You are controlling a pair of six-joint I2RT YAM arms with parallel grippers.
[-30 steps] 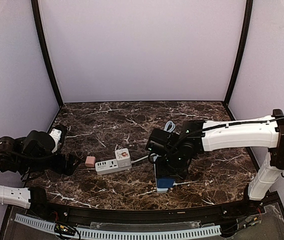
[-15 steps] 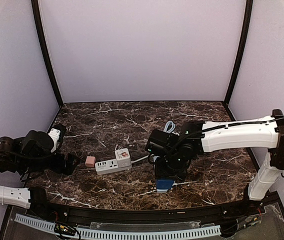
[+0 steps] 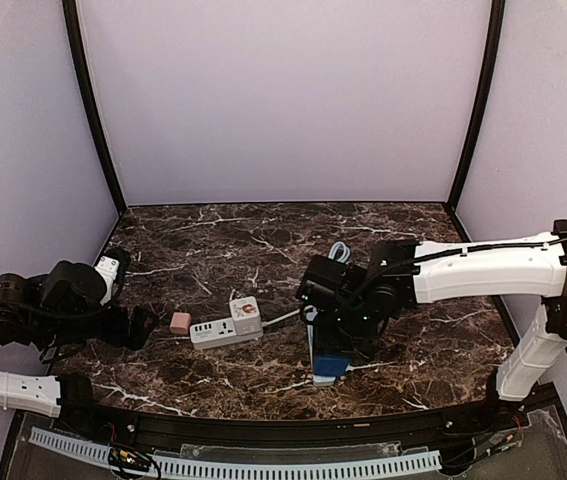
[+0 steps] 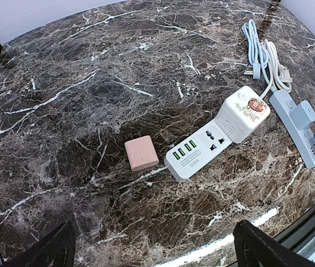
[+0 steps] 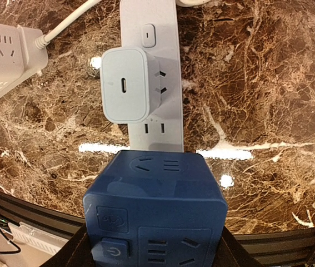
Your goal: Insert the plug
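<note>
From above, the right gripper (image 3: 330,352) and its arm cover nearly all of the grey strip (image 3: 320,380). Only its near end peeks out beside the blue cube (image 3: 331,365). In the right wrist view the cube hides that same end of the grey strip and its lower part runs off the bottom edge. Whether it touches the strip cannot be told. The fingers (image 5: 71,253) show only as dark slivers on either side of it. Beside the grey strip, the white strip (image 5: 4,50) is cut by the left edge. In the left wrist view the right edge slices the cube just past the grey strip, and the print on the white strip's label (image 4: 255,105) is too small to read.
</note>
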